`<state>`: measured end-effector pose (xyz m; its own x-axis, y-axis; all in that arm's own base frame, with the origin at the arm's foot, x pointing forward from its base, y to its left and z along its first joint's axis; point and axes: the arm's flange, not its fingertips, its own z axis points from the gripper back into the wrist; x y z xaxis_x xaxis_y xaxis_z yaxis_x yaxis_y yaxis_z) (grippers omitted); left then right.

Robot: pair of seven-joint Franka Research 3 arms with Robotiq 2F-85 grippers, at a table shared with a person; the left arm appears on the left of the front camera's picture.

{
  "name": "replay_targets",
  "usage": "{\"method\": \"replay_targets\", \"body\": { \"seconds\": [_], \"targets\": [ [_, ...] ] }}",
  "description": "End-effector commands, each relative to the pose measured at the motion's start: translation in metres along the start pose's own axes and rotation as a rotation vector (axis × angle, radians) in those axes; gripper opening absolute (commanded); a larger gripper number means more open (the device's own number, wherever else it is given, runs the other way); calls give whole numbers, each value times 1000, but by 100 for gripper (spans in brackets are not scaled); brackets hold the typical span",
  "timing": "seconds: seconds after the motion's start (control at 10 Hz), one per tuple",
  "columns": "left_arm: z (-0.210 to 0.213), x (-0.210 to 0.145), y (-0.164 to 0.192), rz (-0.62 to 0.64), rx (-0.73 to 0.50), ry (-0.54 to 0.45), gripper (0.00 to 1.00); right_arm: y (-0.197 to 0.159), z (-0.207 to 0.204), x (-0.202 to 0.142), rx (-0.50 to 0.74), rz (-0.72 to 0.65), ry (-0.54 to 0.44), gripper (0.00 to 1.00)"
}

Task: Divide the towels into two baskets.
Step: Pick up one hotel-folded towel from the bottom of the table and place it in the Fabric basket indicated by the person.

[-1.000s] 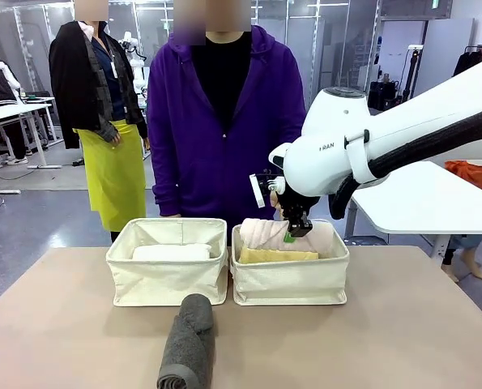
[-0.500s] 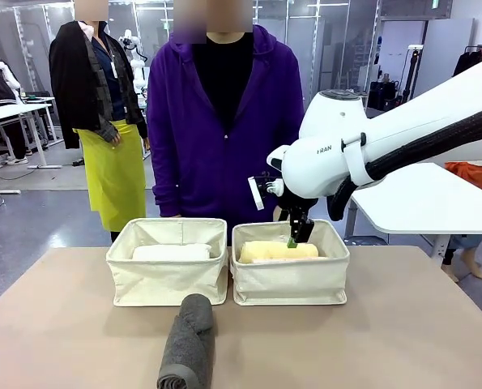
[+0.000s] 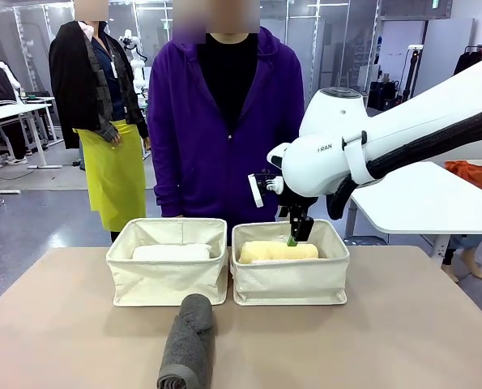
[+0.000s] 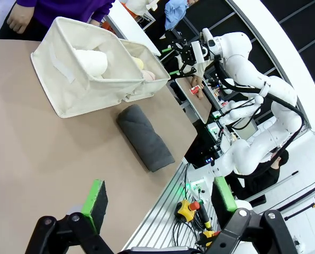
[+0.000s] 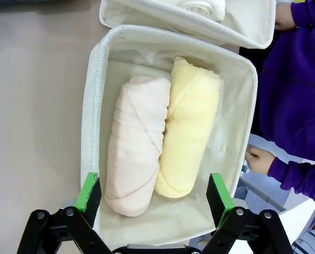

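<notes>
Right gripper (image 5: pixel 153 193): jaws spread wide, holding and touching nothing, poised above the right basket (image 5: pixel 92 106). Directly below it, the pink towel (image 5: pixel 136 148) and yellow towel (image 5: pixel 190 127) lie side by side, touching, flanked by the 2 pads. The left basket (image 3: pixel 166 284), just beside, to this gripper's left, holds the white towel (image 3: pixel 172 252).

Left gripper (image 4: pixel 160 197): wide open, empty, over bare table (image 4: pixel 35 159). The grey towel (image 4: pixel 144 138) lies ahead of it, outside both baskets, with open table on every side.
</notes>
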<state>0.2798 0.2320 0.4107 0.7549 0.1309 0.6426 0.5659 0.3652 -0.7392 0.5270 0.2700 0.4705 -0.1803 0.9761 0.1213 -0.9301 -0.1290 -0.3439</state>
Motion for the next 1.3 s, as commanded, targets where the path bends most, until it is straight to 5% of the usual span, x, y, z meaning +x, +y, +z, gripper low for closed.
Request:
{"method": "replay_targets", "body": {
  "seconds": [0.0,0.8,1.2],
  "targets": [
    [3,-3,-4,-9,-9,2,100,0,0,-1,5,19,1,100],
    [3,-3,-4,-9,-9,2,100,1,-1,1,2,2,-1,100],
    [3,-3,-4,-9,-9,2,100,41,74,-11,42,-259,-98,100]
  ]
}}
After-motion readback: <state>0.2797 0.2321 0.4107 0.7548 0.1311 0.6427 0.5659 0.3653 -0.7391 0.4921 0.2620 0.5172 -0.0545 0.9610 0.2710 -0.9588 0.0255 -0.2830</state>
